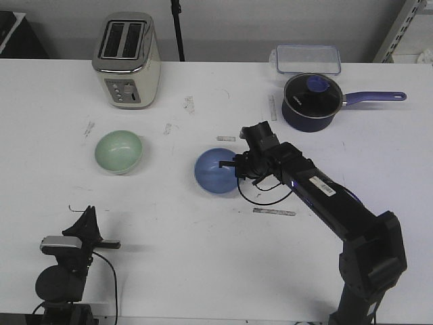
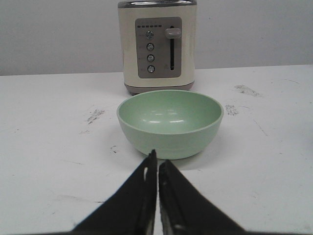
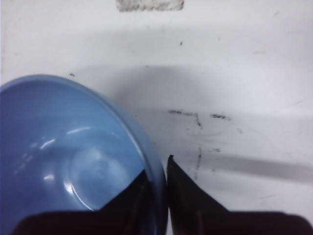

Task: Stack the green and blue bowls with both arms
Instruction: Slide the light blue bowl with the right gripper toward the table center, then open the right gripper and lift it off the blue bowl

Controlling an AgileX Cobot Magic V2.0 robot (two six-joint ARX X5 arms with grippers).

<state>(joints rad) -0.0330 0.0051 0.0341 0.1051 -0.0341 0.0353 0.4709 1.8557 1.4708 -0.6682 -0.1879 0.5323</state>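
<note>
White table, two bowls apart, your right arm already on one.

Your right gripper [image 1: 237, 169] is clamped on the blue bowl [image 1: 215, 172] rim at frame centre; the green bowl [image 1: 118, 152] sits well to its left, centre-left, below the toaster [image 1: 127, 59]. Your left gripper [image 2: 157, 169], fingers together, idles lower left, pointed at the green bowl.

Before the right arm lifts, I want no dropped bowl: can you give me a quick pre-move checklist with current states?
1. Right gripper clamped on blue bowl rim: ok, one finger inside, one outside.
2. Green bowl upright, empty: ok.
3. Left gripper clear of green bowl: ok, shut, short of it.
4. Path between the bowls free: ok.
5. Grip firmness: cannot tell.
</note>
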